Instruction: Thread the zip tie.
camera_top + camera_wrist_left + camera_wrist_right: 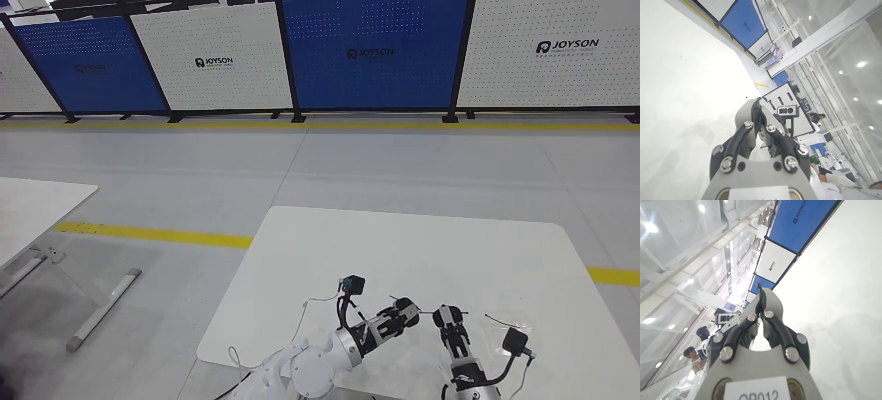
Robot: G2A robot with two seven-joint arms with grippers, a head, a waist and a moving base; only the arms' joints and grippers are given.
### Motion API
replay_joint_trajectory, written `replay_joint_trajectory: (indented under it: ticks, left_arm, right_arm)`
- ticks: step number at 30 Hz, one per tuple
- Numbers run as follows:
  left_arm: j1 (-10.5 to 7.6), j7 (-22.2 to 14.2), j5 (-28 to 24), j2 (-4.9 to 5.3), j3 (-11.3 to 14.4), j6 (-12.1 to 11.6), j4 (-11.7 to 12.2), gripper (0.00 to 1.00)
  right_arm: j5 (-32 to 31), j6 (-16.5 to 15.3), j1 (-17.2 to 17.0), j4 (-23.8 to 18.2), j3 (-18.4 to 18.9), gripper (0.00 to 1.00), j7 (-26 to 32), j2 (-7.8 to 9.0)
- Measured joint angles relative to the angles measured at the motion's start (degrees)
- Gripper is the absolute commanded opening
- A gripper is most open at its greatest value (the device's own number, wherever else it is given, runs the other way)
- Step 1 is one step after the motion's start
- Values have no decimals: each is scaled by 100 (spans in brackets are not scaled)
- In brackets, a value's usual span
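The black zip tie [759,285] is poking its end out of the right gripper [761,293], whose fingers are pinching tight on it. The left gripper [757,102] is hanging closed nearby over the white table [420,250], possibly gripping the tie too.

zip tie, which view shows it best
Right wrist view: the zip tie end pokes out of the shut right tool. Left wrist view shows a dark speck at the left tool; in top view it's a thin dark line between the two tools.
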Motion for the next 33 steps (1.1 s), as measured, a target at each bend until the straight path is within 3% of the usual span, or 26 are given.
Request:
replay_joint_trajectory:
  ticks: [11,14,21,33]
  left_arm:
    - [-122,-116,-169,-24,3,129,144,0]
    - [-97,-29,56,-18,21,186,90,18]
    - [3,170,499,3,22,333,-79,34]
    - [-12,92,802,-9,152,452,-133,20]
  right_arm:
    - [-111,16,-30,10,71,0,-24,-12]
    - [-129,46,-27,5,65,0,-32,-20]
    - [-237,140,-13,4,37,0,-114,-42]
    - [-393,262,17,-30,-20,0,-141,-76]
